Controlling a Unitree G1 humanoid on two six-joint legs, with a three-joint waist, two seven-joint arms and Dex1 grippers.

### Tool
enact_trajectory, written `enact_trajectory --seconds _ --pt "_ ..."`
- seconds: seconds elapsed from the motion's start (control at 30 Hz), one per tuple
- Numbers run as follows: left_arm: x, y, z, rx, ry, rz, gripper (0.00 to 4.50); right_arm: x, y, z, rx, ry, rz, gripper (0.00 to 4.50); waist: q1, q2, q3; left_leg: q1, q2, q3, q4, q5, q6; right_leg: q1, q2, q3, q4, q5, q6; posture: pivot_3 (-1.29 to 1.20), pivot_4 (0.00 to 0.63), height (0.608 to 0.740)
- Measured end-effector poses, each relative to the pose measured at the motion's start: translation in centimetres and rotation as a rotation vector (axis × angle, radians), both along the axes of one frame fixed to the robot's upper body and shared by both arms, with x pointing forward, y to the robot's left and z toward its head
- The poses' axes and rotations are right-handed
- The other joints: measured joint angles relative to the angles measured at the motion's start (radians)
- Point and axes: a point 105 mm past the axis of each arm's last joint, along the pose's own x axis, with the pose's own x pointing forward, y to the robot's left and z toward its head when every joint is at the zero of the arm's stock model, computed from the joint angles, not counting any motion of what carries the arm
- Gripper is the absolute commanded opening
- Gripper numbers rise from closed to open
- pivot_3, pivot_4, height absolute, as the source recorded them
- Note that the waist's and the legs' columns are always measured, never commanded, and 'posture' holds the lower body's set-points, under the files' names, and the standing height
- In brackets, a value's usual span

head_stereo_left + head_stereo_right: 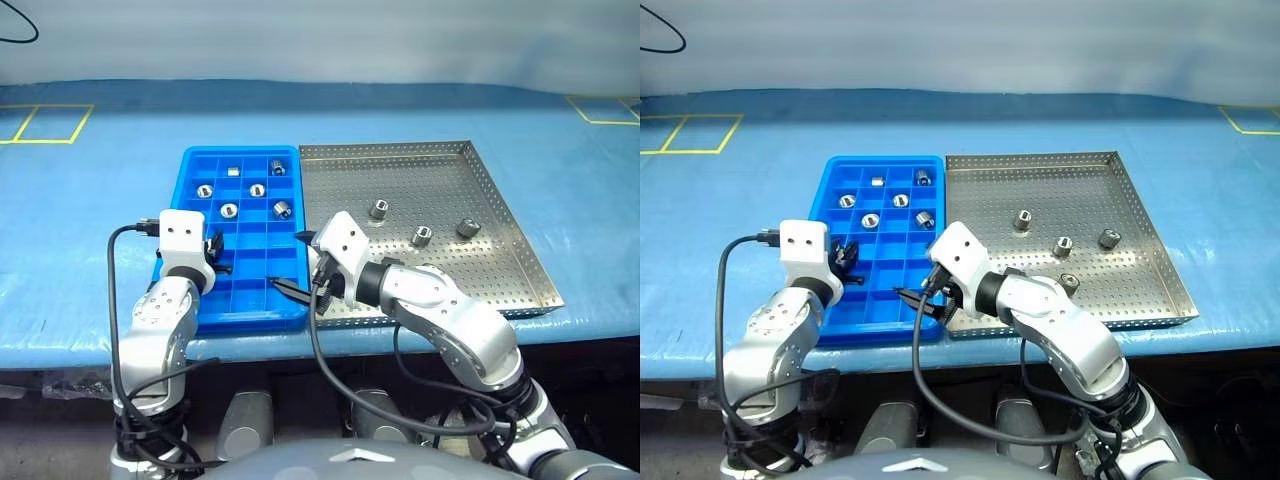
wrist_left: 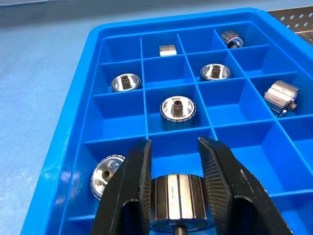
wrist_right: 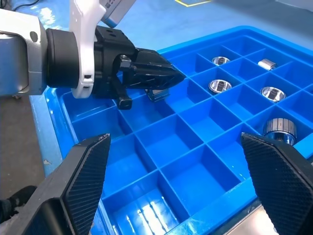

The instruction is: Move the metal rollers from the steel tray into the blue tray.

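Roller [image 2: 177, 201] sits clamped between my left gripper's [image 2: 176, 196] fingers, poised over the near left corner of the blue tray [image 1: 190, 165], just above a compartment beside one that already has a roller in it [image 2: 105, 172]. My right gripper [image 3: 176, 196] hangs empty with its fingers spread wide over the tray's near edge, close to the steel tray [image 1: 500, 170].

To place this one well, I'd judge it best to lower until the roller is inside an empty cell's walls, centred clear of the dividers, then let go gently so it cannot bounce or roll out. I'd keep the right arm back so the two grippers don't meet.

Six rollers lie in the tray's farther cells. Three more [image 1: 379, 209] show on the steel tray's perforated floor, a fourth in the right eye view near the right arm [image 1: 1069, 282]. Both trays sit touching on a blue table cover [image 1: 80, 220] marked with yellow tape squares [image 1: 45, 123].
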Motion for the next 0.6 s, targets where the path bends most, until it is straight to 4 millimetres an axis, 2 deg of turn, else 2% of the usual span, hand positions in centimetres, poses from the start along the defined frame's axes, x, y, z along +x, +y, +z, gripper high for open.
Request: enact_trajectory --seconds 0.17,0.23,0.47,0.57,0.6 --pt "-0.7 -0.2 -0.6 0.000 0.034 0.001 1.61 0.0 -0.2 -0.3 0.000 0.012 -0.010 4.50 -0.001 0.000 -0.001 0.001 0.000 0.000 0.000 0.000 0.000 0.001 -0.001 0.000 -0.001 0.000 0.000 0.03 0.150 0.740" --pt "-1.3 -0.3 -2.1 -0.012 0.105 0.005 1.61 0.0 -0.2 -0.3 0.000 0.013 -0.012 4.50 -0.003 -0.001 0.000 -0.001 0.000 0.000 0.000 0.000 0.000 0.000 0.000 0.000 0.000 0.000 0.000 0.04 0.150 0.740" --pt "-1.2 -0.4 -2.1 -0.009 0.117 0.010 1.61 0.0 -0.2 -0.3 0.003 0.013 -0.018 4.50 -0.002 -0.001 0.000 -0.001 0.000 -0.001 0.000 0.000 0.000 -0.001 0.000 -0.001 -0.001 0.000 0.000 0.03 0.150 0.740" --pt "-1.2 -0.5 -2.1 -0.012 0.117 0.005 2.15 0.1 -0.3 -0.3 0.003 0.012 -0.021 4.50 -0.003 -0.001 0.000 -0.001 0.000 -0.001 0.000 0.000 0.000 -0.001 -0.001 -0.001 -0.001 0.000 0.000 0.03 0.150 0.740" --pt "-1.2 -0.8 -2.0 -0.025 0.115 -0.006 2.45 0.1 -0.3 -0.3 0.003 0.011 -0.024 4.50 -0.002 -0.001 0.000 -0.001 0.000 -0.001 0.000 0.000 0.000 -0.001 -0.001 -0.001 -0.001 0.000 0.000 0.02 0.150 0.740"
